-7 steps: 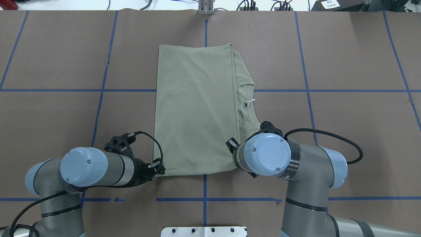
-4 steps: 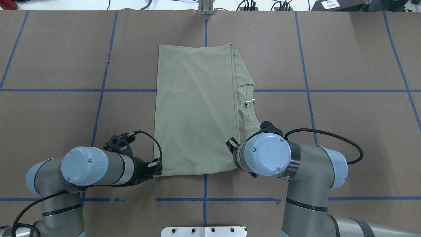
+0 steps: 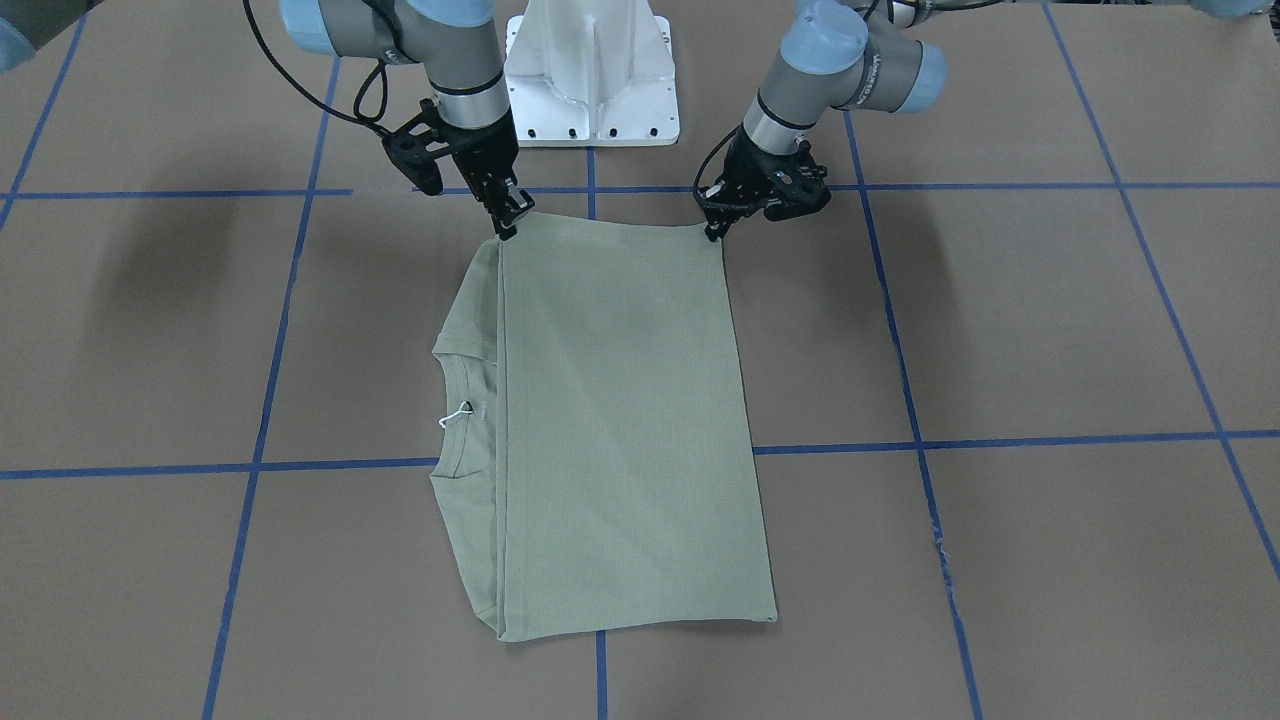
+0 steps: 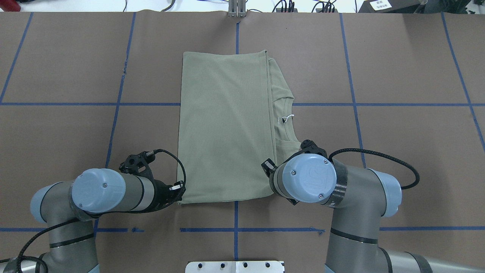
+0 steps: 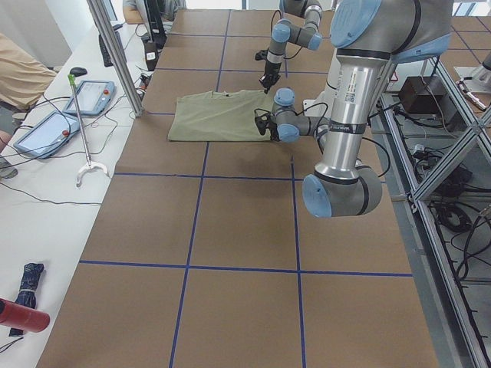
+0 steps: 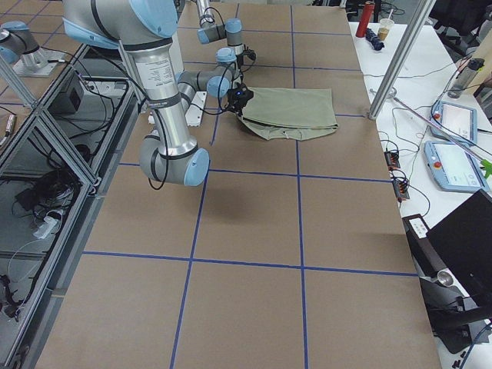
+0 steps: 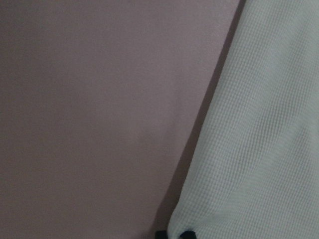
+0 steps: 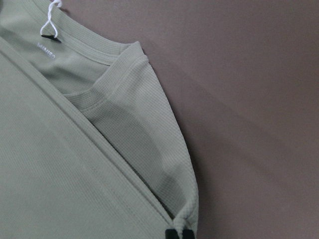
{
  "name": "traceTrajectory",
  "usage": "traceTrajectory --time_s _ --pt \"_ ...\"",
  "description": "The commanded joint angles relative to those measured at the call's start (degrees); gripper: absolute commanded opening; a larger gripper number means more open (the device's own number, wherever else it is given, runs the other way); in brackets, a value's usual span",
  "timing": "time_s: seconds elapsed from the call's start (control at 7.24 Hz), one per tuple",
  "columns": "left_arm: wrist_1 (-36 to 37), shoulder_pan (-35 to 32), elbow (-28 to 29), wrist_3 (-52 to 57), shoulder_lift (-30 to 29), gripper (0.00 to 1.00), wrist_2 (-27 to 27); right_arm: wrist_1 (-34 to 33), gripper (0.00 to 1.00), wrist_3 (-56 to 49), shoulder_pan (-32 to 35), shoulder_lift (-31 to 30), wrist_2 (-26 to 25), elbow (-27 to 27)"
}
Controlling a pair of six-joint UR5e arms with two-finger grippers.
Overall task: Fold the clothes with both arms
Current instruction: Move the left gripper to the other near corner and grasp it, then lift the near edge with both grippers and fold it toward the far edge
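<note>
Overhead exterior view: sage-green shirt (image 4: 223, 129), folded into one long rectangle, is lying at the middle of the table (image 4: 409, 159), its long axis running from the robot-side edge toward the far edge. Left gripper (image 4: 179, 192) is pinching the near left corner, tips closed on cloth. Right gripper (image 3: 507, 222) is pinching the near right corner, cloth puckering between its tips. The free short end is lying straight ahead of both grippers, neither arm being nearer.

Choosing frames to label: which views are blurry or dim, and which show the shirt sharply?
Left wrist view: dim and soft, shirt washed pale. Right wrist view: sharp, collar ribbing clear. Front view: even light, soft shadows on the table.
</note>
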Motion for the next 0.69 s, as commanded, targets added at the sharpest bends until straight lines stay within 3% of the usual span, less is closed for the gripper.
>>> traceTrajectory --time_s 0.0,0.14,0.41,0.55 --pt "0.09 -0.07 -1.6 0.42 -0.03 0.0 -0.66 0.0 0.0 0.05 0.0 0.02 -0.14 0.11" --pt "0.0 0.02 -2.57 0.42 -0.03 0.0 -0.84 -0.09 0.0 0.06 -0.78 -0.33 -0.49 0.54" --pt "0.17 0.19 -10.19 0.42 1.9 0.0 -0.93 -0.09 0.0 0.32 -3.68 -2.08 -0.67 4.39" --pt "0.18 0.19 -11.44 0.42 1.91 0.0 -1.62 -1.22 0.0 3.8 -4.39 -4.09 -0.32 9.72"
